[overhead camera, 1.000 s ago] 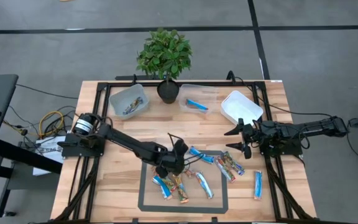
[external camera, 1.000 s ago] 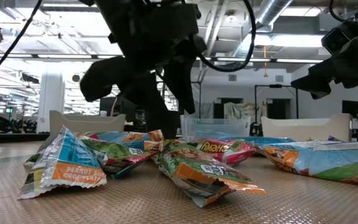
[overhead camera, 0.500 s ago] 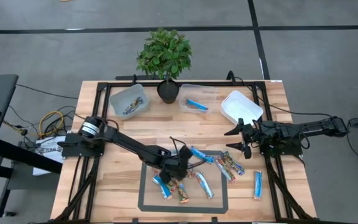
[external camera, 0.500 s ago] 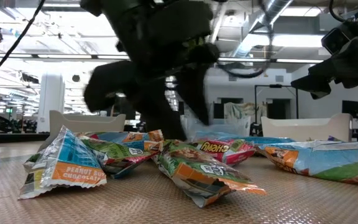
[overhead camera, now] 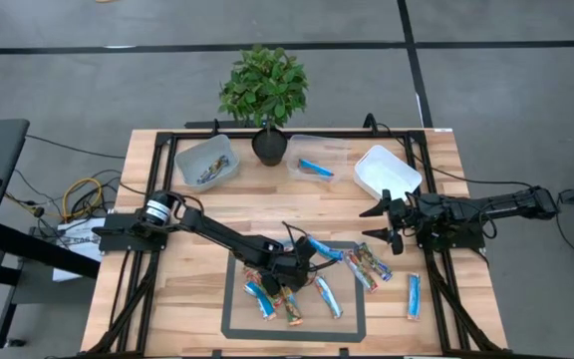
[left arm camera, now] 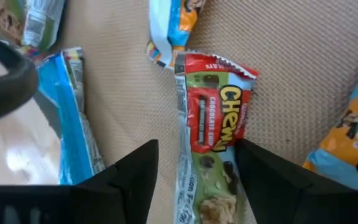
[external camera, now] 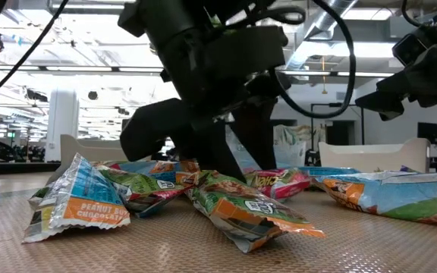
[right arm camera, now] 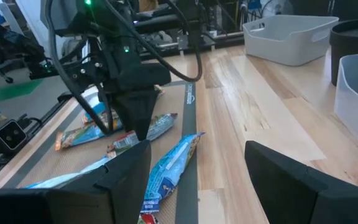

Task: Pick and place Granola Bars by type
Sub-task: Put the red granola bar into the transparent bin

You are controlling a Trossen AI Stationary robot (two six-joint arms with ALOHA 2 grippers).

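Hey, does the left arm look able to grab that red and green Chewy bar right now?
Probably yes. The left gripper is open, with its jaws either side of the Chewy bar, and nothing else lies between them.

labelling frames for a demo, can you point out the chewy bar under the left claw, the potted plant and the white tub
chewy bar (left arm camera: 213,121), left wrist view, on the red panel of its wrapper.
potted plant (overhead camera: 263,88), high view, on the leaves.
white tub (overhead camera: 370,182), high view, on its rim.
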